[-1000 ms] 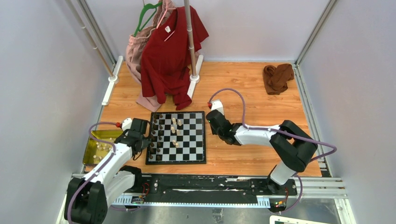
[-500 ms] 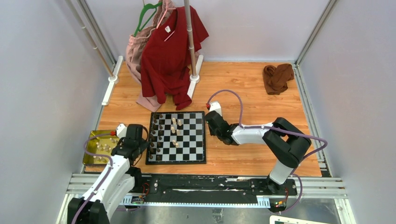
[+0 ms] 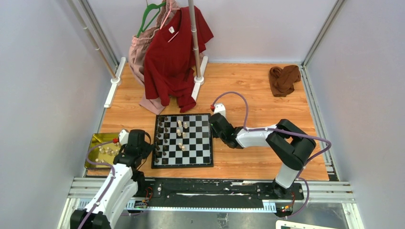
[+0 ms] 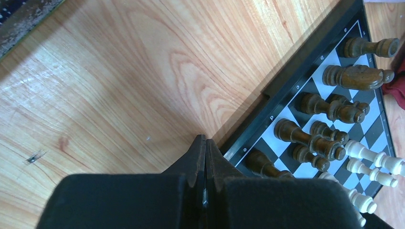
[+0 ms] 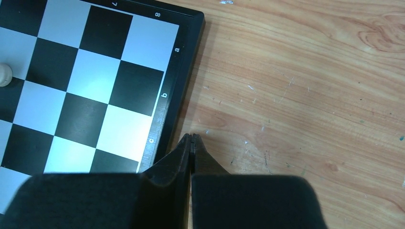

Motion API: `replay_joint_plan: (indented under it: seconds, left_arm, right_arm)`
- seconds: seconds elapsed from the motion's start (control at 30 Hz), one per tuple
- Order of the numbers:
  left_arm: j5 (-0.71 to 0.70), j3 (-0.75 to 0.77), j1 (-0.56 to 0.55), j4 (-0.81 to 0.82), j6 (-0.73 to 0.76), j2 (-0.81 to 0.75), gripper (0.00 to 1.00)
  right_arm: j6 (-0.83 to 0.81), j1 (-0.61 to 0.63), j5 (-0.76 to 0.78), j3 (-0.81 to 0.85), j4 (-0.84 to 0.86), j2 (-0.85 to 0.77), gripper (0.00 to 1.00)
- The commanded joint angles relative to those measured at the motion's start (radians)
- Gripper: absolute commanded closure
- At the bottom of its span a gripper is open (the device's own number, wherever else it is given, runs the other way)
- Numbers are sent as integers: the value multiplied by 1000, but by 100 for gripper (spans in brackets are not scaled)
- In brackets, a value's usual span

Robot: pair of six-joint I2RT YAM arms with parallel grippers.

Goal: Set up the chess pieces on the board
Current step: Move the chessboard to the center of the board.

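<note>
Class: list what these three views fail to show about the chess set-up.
Top view: the chess pieces' kinds; too small.
Top view: what lies in the gold tin; too small.
Left wrist view: most of the board; cut off by the frame edges.
Right wrist view: one cream piece; cut by the left edge.

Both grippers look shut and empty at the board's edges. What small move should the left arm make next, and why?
Probably keep the left gripper low and push the board a little further right: it is shut on nothing beside the board, and the board has just begun to slide that way.
</note>
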Motion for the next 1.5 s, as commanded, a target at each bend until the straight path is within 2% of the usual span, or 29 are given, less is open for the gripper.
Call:
replay_joint_plan:
  seconds: [0.0, 0.87, 1.13, 1.47]
  left_arm:
    - [63, -21, 4, 20, -26, -13, 100]
    - [196, -28, 4, 276, 68, 182, 100]
    - [232, -24, 4, 336, 96, 214, 100]
    - [303, 5, -4, 439, 133, 332, 100]
  right_arm:
    - [39, -8, -7, -21, 21, 17, 100]
    - [91, -32, 103, -80, -13, -34, 100]
    - [109, -54, 113, -114, -15, -67, 100]
    - [133, -96, 93, -140, -14, -86, 100]
